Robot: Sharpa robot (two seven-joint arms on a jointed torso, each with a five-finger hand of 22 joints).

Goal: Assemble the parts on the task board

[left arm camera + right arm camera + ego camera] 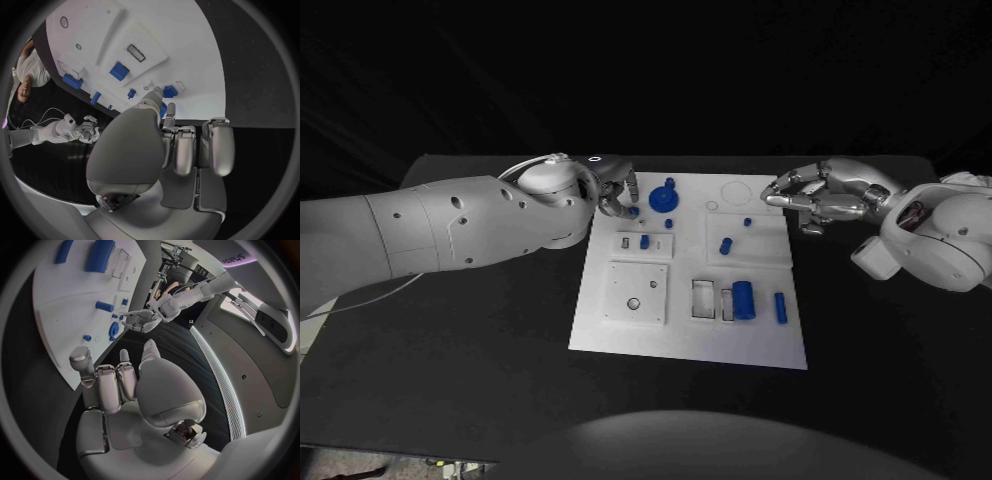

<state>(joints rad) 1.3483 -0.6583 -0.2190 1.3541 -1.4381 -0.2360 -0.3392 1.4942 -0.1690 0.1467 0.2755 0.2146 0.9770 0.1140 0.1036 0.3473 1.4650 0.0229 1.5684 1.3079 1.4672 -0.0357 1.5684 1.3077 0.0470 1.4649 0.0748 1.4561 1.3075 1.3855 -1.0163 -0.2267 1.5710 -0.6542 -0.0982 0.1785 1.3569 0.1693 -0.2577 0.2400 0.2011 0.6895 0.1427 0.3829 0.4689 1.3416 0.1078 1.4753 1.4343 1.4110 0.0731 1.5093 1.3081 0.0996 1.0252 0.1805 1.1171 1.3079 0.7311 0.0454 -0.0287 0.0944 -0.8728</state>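
Note:
The white task board (689, 330) lies in the middle of the black table. My left hand (617, 195) hovers over its far left corner, beside a blue gear (662, 198). Its thumb and a fingertip pinch a small blue part (633, 211), which the left wrist view shows as a small blue part (164, 110) between them. My right hand (805, 198) hangs at the board's far right corner with its fingers curled in and nothing in them. A large blue cylinder (744, 300) and a slim blue pin (780, 307) lie near the board's right edge.
Small blue pegs (726, 245) stand mid-board, and raised white blocks (636, 292) with holes and slots fill its left half. The right wrist view looks across the board (56, 310) to my left hand (140, 320). Black table surrounds the board.

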